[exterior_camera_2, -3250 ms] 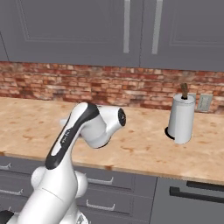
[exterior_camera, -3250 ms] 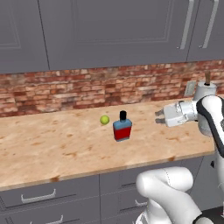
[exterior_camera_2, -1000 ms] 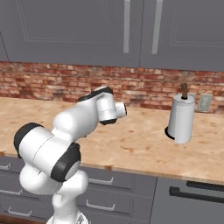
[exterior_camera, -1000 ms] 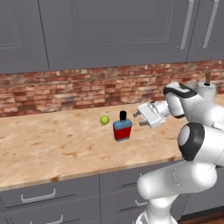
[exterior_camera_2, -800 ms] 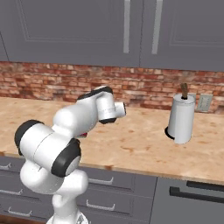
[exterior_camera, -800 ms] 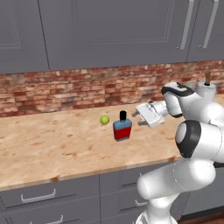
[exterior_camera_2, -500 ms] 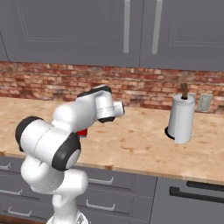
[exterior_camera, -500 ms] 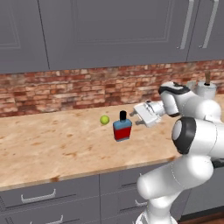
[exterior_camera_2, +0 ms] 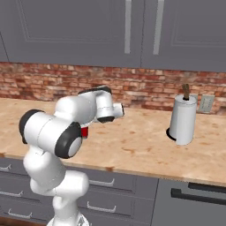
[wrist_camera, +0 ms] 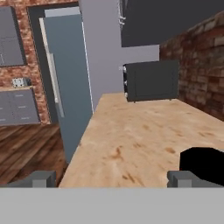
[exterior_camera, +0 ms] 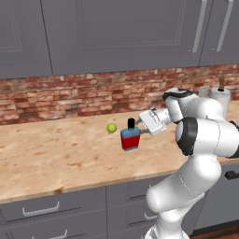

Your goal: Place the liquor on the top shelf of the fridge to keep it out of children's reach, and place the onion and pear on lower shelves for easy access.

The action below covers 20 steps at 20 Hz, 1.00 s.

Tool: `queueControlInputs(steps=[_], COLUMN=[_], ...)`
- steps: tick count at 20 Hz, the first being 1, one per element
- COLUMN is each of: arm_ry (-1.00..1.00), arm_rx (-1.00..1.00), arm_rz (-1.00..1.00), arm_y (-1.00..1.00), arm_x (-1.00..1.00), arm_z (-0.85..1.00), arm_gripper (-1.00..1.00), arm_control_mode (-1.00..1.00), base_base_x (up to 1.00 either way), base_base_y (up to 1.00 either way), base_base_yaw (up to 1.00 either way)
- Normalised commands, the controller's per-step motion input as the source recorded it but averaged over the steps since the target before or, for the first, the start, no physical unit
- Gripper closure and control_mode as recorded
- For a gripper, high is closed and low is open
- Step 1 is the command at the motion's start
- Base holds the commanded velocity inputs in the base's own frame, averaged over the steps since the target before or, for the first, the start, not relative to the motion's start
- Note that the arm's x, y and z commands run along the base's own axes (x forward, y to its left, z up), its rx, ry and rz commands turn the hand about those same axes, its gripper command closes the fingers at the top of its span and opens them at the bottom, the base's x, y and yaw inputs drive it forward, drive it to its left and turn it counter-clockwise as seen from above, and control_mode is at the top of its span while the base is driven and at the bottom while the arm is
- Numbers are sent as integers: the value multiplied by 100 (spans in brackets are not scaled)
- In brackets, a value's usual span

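The liquor (exterior_camera: 130,139), a squat blue bottle with a red label and black cap, stands on the wooden counter (exterior_camera: 56,156). The pear (exterior_camera: 111,127), a small yellow-green ball, lies just behind it to the left. My gripper (exterior_camera: 140,126) hovers open at cap height, right of the bottle, with nothing between its fingers. In the hand view the black cap (wrist_camera: 204,164) sits just beyond the right fingertip (wrist_camera: 181,178). The slate fridge (wrist_camera: 65,87) stands past the counter's far end, door open with the outer face toward me, so its shelves are hidden. The onion is out of view. A red sliver of the liquor (exterior_camera_2: 84,131) peeks from behind my arm.
A paper towel roll on a holder (exterior_camera_2: 182,119) stands at the counter's right by the brick wall (exterior_camera: 70,95). A black appliance (wrist_camera: 151,81) sits at the far end of the counter near the fridge. Grey cabinets hang above.
The arm has swung left along the counter, bringing the open gripper from the far right up close to the bottle. The bottle and pear have not moved.
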Motion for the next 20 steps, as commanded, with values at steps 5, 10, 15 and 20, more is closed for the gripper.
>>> queueControlInputs(steps=[5, 10, 15, 20], arm_ry=[0, 0, 0, 0], arm_rx=[0, 0, 0, 0], arm_rz=[-3, -8, -7, -4], arm_y=[-3, -21, -8, 3], arm_x=[28, 21, 20, 35], arm_z=[-24, -23, -8, -1], arm_gripper=[-100, -100, -100, -100], arm_control_mode=[-100, -100, -100, -100], base_base_x=[0, 0, 0, 0], base_base_y=[0, 0, 0, 0], base_base_yaw=[0, 0, 0, 0])
